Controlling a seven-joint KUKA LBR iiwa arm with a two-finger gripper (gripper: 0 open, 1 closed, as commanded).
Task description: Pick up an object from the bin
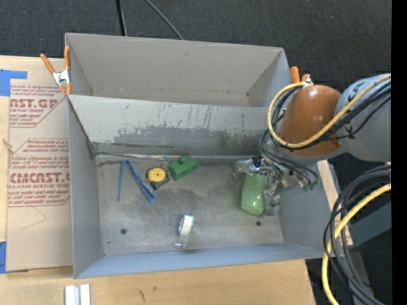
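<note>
Nearest you, by the middle of the near wall of the grey bin, lies a small clear, silvery thing, on its own and well apart from everything else. Further in on the right, you will find a pale green, rounded, bottle-like thing resting on the floor, and the gripper is low over its far end, touching or just beside it. Whether the gripper is spread wide or closed on it you cannot tell from this angle, so don't count it as a grasp. On the left, about as far in, are two thin blue sticks, meeting at their far ends. Just past them sit a small yellow disc and a darker green block, close to the far wall. Behind the gripper, the wrist with its orange cover and looped cables comes in from the right. As for progress, I judge the approach to be made. The pale green thing is not yet off the floor, so securing and lifting it remain.
</note>
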